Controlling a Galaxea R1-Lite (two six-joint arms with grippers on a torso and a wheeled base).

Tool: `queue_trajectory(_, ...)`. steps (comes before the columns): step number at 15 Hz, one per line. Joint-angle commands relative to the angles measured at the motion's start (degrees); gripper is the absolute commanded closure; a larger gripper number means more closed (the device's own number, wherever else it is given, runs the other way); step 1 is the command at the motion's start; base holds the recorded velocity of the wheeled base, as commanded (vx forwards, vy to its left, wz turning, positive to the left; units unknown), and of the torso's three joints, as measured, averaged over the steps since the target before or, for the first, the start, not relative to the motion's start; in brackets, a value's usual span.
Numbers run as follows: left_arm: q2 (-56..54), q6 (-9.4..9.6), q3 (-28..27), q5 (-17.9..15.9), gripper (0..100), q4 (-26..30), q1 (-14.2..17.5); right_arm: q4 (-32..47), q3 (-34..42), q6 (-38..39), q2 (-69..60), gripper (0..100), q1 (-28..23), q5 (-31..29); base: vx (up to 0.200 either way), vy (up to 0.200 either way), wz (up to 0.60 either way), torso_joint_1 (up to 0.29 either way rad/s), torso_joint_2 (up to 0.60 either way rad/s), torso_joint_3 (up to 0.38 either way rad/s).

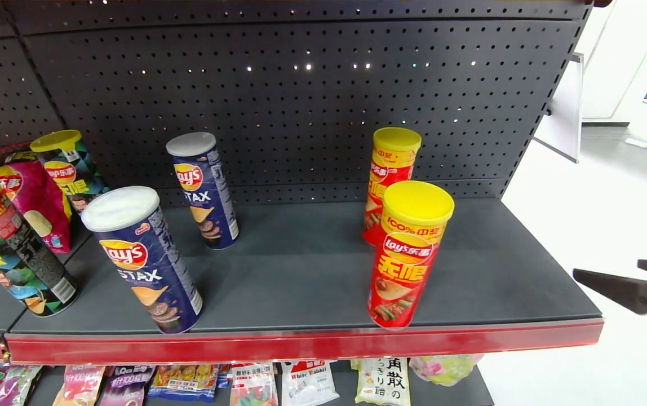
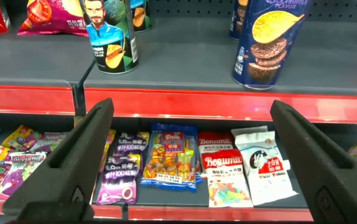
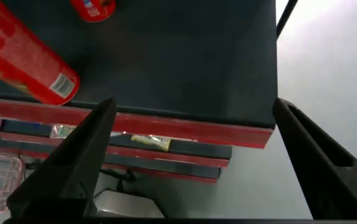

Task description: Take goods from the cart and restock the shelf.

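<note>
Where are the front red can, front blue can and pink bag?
front red can [image 1: 405, 265]: head view, on its label.
front blue can [image 1: 149, 270]: head view, on its label.
pink bag [image 1: 33, 194]: head view, on its front.

left hand [image 2: 192, 104]: matte black, long tapered wedges | right hand [image 3: 194, 102]: matte black, tapered wedges

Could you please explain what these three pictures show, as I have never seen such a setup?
This is a wheeled robot with two arms, restocking a shop shelf. The head view looks down from a camera on its head; each wrist view comes from a camera on that arm's wrist. On the shelf stand a front blue can, a rear blue can, a front red can and a rear red can. The left gripper and the right gripper are both open and hold nothing.
</note>
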Motion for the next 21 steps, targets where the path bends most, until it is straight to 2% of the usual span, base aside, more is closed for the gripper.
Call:
queue_trajectory(1,0.1,-0.01,0.0,0.0,0,0.0,0.0,-7.2,0.2,-0.1,16.1,0,5.8,-5.6,0.000,0.000,0.00,0.000,0.00,0.000)
queue_trajectory(6,0.1,-0.01,0.0,0.0,0,0.0,0.0,-11.5,1.4,0.2,21.1,0,12.0,-8.0,0.000,0.000,0.00,0.000,0.00,0.000)
queue_trajectory(10,0.1,-0.01,0.0,0.0,0,0.0,0.0,-15.1,3.3,-0.4,21.2,0,13.6,-6.7,0.000,0.000,0.00,0.000,0.00,0.000)
queue_trajectory(11,0.1,-0.01,0.0,0.0,0,0.0,0.0,-15.1,4.0,-0.9,18.8,0,13.2,-4.5,0.000,0.000,0.00,0.000,0.00,0.000)
queue_trajectory(13,0.1,-0.01,0.0,0.0,0,0.0,0.0,-15.1,7.0,-2.7,11.8,0,12.5,5.1,0.000,0.000,0.00,0.000,0.00,0.000)
queue_trajectory(15,0.1,-0.01,0.0,0.0,0,0.0,0.0,-15.2,8.8,-8.9,7.9,0,12.5,15.4,0.000,0.000,0.00,0.000,0.00,0.000)
queue_trajectory(19,0.1,-0.01,0.0,0.0,0,0.0,0.0,-20.7,9.9,-19.2,11.7,0,10.2,32.6,0.000,0.000,0.00,0.000,0.00,0.000)
queue_trajectory(21,0.1,-0.01,0.0,0.0,0,0.0,0.0,-22.4,10.1,-20.5,14.8,0,10.1,33.4,0.000,0.000,0.00,0.000,0.00,0.000)
